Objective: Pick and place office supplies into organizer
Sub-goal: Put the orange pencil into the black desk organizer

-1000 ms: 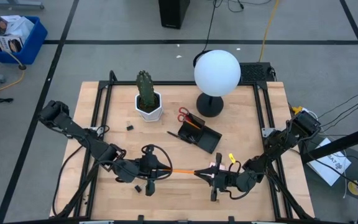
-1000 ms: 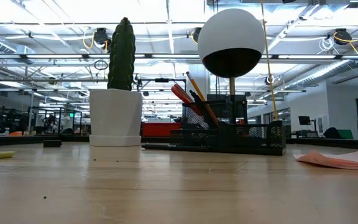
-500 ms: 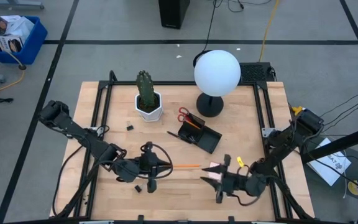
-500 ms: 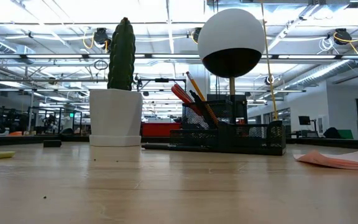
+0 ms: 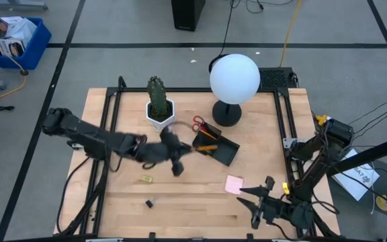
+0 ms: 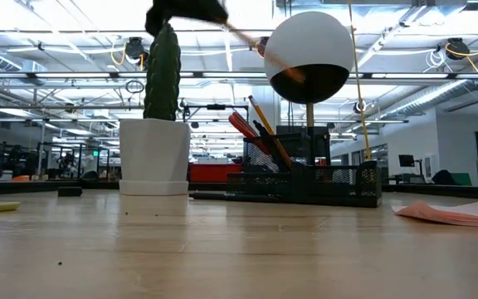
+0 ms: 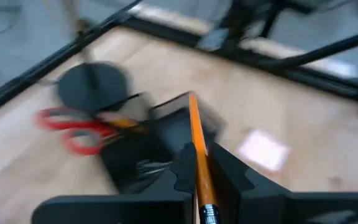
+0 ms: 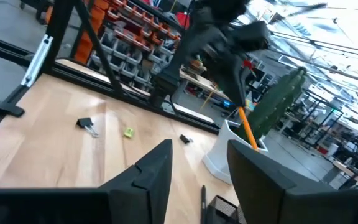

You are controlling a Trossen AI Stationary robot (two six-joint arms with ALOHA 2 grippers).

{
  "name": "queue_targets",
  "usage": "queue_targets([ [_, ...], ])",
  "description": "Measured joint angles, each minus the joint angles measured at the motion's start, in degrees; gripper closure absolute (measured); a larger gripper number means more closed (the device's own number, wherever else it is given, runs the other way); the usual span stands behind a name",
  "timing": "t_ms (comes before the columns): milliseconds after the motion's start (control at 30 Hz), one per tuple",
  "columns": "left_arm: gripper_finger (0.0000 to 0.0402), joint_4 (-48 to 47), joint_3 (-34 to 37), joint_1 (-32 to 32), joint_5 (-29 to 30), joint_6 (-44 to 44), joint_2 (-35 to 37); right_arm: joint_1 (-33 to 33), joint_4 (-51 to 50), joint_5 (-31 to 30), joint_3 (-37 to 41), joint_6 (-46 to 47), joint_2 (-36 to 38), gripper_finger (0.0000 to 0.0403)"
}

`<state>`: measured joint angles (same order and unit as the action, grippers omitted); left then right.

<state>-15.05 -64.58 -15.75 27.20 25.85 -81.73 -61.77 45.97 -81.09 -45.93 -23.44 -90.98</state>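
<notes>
Left jaws [image 7: 199, 177] clench an orange pencil [image 7: 197, 155] above the black organizer [image 5: 216, 146], which holds red scissors [image 5: 200, 124], pencils and pens. Right jaws [image 5: 264, 202] stand released near the pink notepad [image 5: 234, 184] on the surface [image 5: 193, 205].

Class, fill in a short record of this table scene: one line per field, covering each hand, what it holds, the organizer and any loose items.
Left hand: shut on the orange pencil, raised near the organizer
Right hand: open, empty, at the table's near right edge
Organizer: holds red-handled scissors and an orange pencil
Pink sticky-note pad: lying loose on the table
Small yellow piece: loose on the table
Black clip: loose near the front edge
</notes>
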Motion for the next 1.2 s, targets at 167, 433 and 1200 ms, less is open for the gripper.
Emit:
queue_targets([
  [167, 0.0379, -8.2, -6.7, 8.1, -7.8, -1.2, 0.0, -0.3, -2.5, -0.3, 0.0, 1.6, 0.0, 0.0259],
  [433, 0.0376, -16.9, -14.1, 17.7, -19.5, -3.6, -2.5, -0.2, -3.2, -0.2, 0.0, 2.4, 0.0, 0.0261],
  [1200, 0.0355, -27.7, -33.3, 23.0, -26.0, -8.2, -23.8, -0.2, -6.0, 0.1, 0.0, 6.4, 0.0, 0.0269],
])
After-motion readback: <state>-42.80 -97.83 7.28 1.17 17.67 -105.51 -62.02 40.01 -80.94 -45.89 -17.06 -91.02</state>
